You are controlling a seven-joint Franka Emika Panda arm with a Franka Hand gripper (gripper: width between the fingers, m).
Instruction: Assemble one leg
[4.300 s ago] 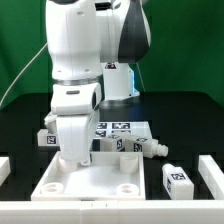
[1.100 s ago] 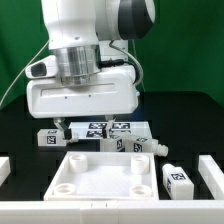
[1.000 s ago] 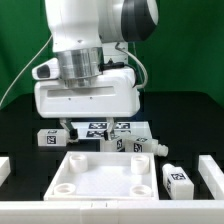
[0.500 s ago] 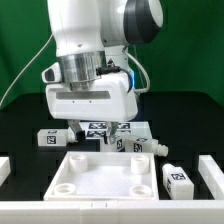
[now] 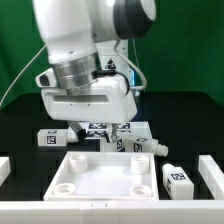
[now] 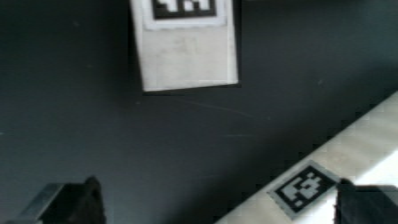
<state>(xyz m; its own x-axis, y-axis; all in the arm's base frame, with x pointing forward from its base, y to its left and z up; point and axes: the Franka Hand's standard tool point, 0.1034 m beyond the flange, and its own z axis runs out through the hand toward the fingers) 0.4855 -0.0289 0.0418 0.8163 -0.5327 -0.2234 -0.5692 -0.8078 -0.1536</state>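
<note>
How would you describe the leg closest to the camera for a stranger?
Find the large white square tabletop in front. Beside it, on the exterior view's right, lies one small white leg. The other legs all lie behind the tabletop; only this one sits at its side.

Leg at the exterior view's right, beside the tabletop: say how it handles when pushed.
The leg looks like solid white plastic, so probably stiff and light. Lying on a flat side, it should slide rather than roll or tip.

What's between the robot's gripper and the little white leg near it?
Only bare black table. The wrist view shows nothing lying between the open gripper and the leg.
</note>
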